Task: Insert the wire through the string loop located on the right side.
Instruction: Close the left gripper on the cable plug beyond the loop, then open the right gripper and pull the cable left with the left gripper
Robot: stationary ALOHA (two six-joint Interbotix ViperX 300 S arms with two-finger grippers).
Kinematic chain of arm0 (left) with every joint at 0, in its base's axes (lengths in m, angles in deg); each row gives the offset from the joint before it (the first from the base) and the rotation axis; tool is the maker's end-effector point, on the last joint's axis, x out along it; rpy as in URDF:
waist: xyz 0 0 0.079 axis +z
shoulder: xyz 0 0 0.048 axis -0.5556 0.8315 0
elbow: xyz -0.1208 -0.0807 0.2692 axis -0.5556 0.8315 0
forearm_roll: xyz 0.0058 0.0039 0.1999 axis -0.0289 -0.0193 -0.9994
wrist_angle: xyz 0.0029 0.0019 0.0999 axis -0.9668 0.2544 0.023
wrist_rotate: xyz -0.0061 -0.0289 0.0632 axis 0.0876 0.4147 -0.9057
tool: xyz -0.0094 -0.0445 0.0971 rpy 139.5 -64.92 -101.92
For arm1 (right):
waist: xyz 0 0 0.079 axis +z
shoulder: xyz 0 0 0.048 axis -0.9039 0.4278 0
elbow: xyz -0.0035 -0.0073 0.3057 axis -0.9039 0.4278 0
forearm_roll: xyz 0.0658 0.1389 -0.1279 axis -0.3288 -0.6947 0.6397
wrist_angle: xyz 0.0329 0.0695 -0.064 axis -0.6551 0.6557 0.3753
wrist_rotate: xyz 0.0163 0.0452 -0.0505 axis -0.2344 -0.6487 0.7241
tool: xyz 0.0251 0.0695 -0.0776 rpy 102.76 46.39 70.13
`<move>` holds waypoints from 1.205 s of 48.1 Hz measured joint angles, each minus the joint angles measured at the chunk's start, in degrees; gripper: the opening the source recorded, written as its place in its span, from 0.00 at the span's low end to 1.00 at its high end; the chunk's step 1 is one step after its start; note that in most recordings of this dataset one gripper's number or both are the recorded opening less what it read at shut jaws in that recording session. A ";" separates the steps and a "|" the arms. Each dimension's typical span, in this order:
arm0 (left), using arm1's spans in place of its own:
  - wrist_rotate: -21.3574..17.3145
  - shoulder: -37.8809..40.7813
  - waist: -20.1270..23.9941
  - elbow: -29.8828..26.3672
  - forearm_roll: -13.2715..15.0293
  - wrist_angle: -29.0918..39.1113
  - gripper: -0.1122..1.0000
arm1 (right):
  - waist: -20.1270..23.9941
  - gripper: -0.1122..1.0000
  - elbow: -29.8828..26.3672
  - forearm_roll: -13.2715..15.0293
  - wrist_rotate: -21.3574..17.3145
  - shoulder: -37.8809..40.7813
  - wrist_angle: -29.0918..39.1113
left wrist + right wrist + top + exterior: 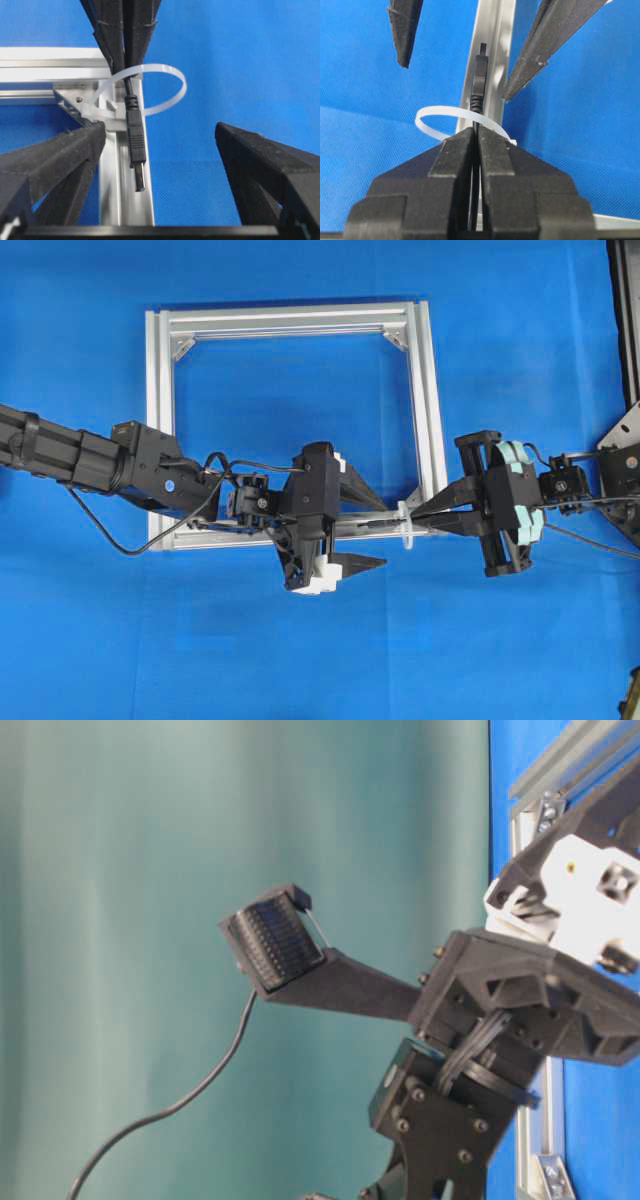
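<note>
1. The right gripper [476, 137], clamped shut on the wire [136, 145], has its plug poking through the string loop [145, 90] at the frame [160, 420] corner.
2. The left gripper [160, 150] waits wide open either side of the plug; closing on it looks next.
3. The wire's trailing length is hidden.

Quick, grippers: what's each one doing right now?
Left gripper: open, holding nothing, fingers either side of the plug.
Right gripper: shut on the wire, plug end through the loop.
</note>
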 measured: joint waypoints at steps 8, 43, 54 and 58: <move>-0.09 0.00 0.09 0.00 0.00 0.00 0.90 | 0.00 0.07 0.09 0.00 0.00 0.00 0.00; -0.26 0.00 1.14 0.00 0.00 0.00 0.18 | 0.18 0.07 0.00 0.09 -0.18 0.00 0.00; -0.26 0.00 1.23 0.00 0.00 0.00 0.18 | 0.18 0.08 0.00 0.09 -0.18 0.00 0.09; -0.35 0.00 1.14 0.00 0.00 0.26 0.18 | 0.18 0.13 0.09 0.09 -0.26 0.00 0.00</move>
